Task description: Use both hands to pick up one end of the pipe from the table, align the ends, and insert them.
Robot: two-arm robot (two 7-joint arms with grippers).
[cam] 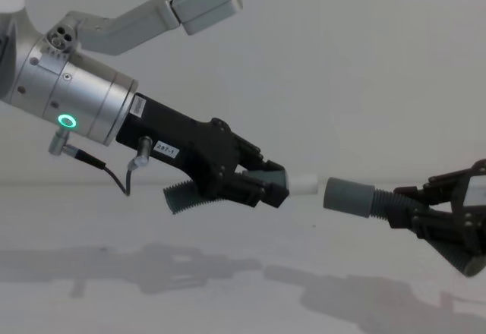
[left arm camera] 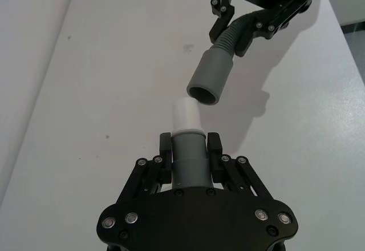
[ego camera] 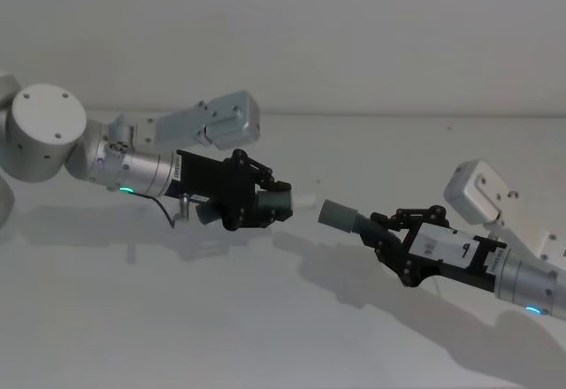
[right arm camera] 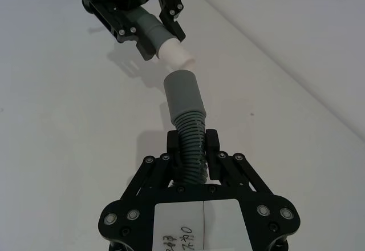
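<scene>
Left gripper [left arm camera: 189, 148], closest, clamps one grey pipe piece [left arm camera: 188, 171], its white tip [left arm camera: 186, 114] aimed at the open collar [left arm camera: 210, 80] of the second piece [right arm camera: 192, 126], clamped by the right gripper [right arm camera: 194, 142]. Both hover above the table [left arm camera: 85, 120], ends just apart, nearly aligned for insertion.

Ribbed grey pipe [right arm camera: 193, 142], white tip [left arm camera: 186, 114], grey collar [left arm camera: 211, 77], matte white table [ego camera: 265, 327]

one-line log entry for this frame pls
phase: align | left gripper: shut on white-tip piece | right gripper: shut on collar piece | white tip vs collar: facing, apart, above table
</scene>
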